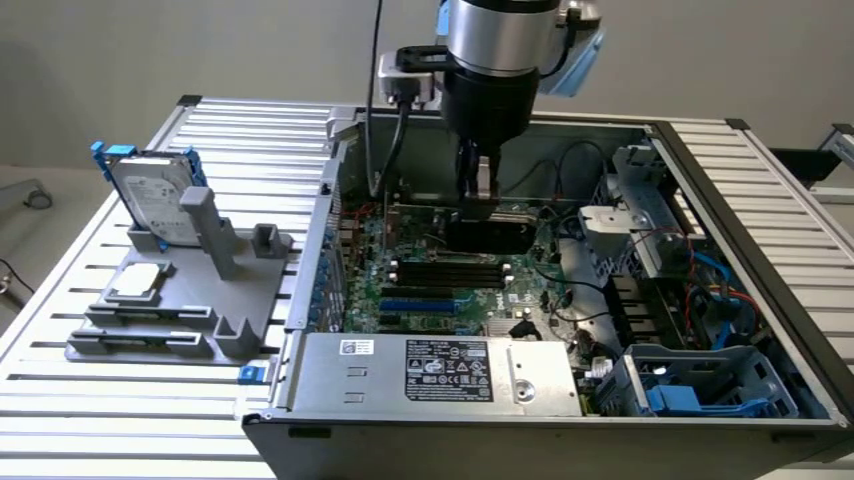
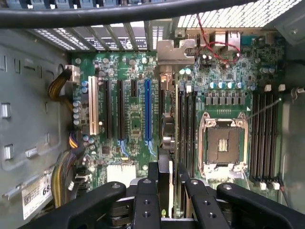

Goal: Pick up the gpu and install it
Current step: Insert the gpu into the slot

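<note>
Case [image 1: 534, 450] sits on the desk [image 1: 160, 420], toward the exterior view's right. Stand [image 1: 200, 300] beside it on the exterior view's left, hard drive [image 1: 154, 200] upright at its far end. Inside the case: motherboard [image 1: 441, 285] on the floor, power supply [image 1: 441, 370] along the near wall, gpu [image 1: 491, 235] gripped in the tool [image 1: 483, 200] over the board.

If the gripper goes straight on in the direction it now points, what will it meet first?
The gpu that the gripper holds would probably reach the motherboard first, at a black slot beside the blue slot. The remaining depth is unclear.
</note>
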Robot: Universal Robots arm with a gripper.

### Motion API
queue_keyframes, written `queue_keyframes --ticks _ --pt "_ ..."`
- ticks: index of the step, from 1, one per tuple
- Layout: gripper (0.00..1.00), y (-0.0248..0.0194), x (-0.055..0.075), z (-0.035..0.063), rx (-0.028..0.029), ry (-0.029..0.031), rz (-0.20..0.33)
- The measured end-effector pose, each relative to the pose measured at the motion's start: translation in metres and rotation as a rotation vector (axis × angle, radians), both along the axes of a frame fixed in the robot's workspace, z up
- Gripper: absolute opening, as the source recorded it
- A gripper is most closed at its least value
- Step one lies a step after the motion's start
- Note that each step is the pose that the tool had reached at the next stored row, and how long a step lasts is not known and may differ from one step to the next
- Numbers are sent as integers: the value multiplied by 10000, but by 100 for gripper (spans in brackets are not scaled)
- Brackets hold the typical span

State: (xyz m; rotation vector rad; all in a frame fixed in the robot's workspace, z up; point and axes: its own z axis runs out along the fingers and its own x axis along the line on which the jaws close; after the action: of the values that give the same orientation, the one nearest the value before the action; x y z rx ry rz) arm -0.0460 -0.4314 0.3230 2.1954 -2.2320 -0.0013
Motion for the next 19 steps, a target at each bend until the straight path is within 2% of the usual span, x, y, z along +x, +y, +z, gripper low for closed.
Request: queue_keyframes --ticks 3,6,11,15,19 --pt "26 -1 -137 -18 0 -6 3" --pt "26 -28 -217 -33 2 -9 36" --pt "26 -95 -238 -46 3 -8 151" --pt "26 -110 -239 -54 5 -9 172" --pt "26 -131 -243 -113 9 -9 173"
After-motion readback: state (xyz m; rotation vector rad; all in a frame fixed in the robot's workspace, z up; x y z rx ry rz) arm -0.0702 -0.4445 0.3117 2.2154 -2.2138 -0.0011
